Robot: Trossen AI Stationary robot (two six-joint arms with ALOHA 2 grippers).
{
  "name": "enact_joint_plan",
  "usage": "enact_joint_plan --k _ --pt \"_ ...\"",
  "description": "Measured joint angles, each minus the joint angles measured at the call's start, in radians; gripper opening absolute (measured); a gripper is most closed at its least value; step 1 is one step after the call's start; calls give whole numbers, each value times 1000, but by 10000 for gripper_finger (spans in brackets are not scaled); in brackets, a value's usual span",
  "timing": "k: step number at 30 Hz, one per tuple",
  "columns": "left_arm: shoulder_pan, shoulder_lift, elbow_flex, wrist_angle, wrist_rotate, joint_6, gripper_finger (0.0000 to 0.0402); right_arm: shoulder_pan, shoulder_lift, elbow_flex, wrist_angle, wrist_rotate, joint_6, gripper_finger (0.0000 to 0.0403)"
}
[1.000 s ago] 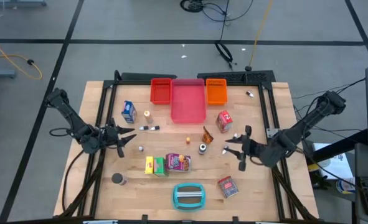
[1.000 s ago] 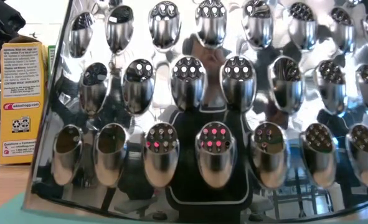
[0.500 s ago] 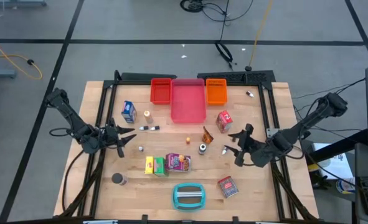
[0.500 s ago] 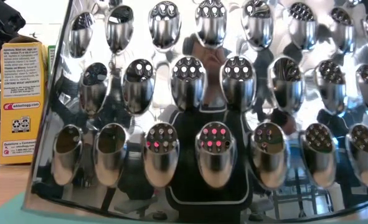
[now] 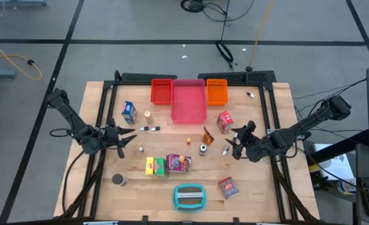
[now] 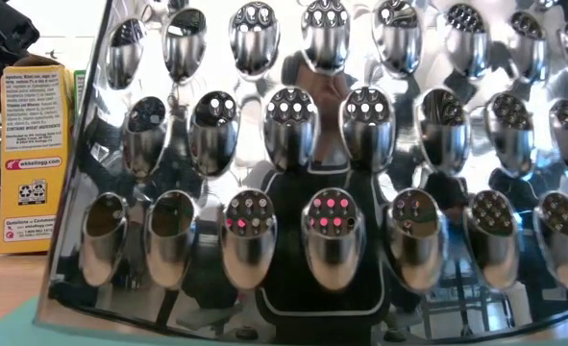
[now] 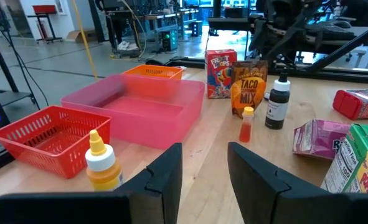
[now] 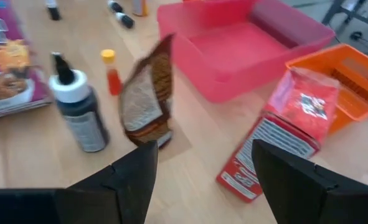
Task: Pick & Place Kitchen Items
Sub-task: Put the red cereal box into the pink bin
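Your right gripper (image 5: 235,145) hangs low over the tabletop (image 5: 259,187) with its fingers (image 8: 124,177) spread and nothing between them. Just ahead of them stands the brown taco-mix packet (image 8: 147,99), with the dark bottle (image 8: 81,121) to one side and the red-white box (image 8: 283,127) to the other, and the tiny orange-capped bottle (image 8: 111,71) a little beyond. That crowding is your main risk: the packet is thin, upright and tilted, so if you drive forward off-centre, one finger will likely nudge it flat or push it into the dark bottle before the other makes contact. A wide approach could also catch the red-white box, which stands upright and looks easy to topple. If the packet is your target, centre it in the gap before closing, and close gently, since a soft pouch can buckle and slip out on the lift. The pink tray (image 5: 188,103) lies farther beyond the fingers, so a carry there must clear its wall. Your left gripper (image 5: 123,140) waits at the other side of the tabletop with its fingers (image 7: 162,180) partly apart and empty, a small yellow-capped bottle (image 7: 103,165) close beside them; leave that arm still and it should disturb nothing.
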Motion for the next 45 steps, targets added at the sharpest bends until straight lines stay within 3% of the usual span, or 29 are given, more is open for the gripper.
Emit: enact_joint_plan --k 20,34,45 --pt "1 0 0 0 0 3 129 -58 5 -27 -45 2 92 254" --pt "1 0 0 0 0 3 129 -160 5 -150 189 0 37 254" --pt "1 0 0 0 0 3 129 -181 5 -168 198 -18 33 254"
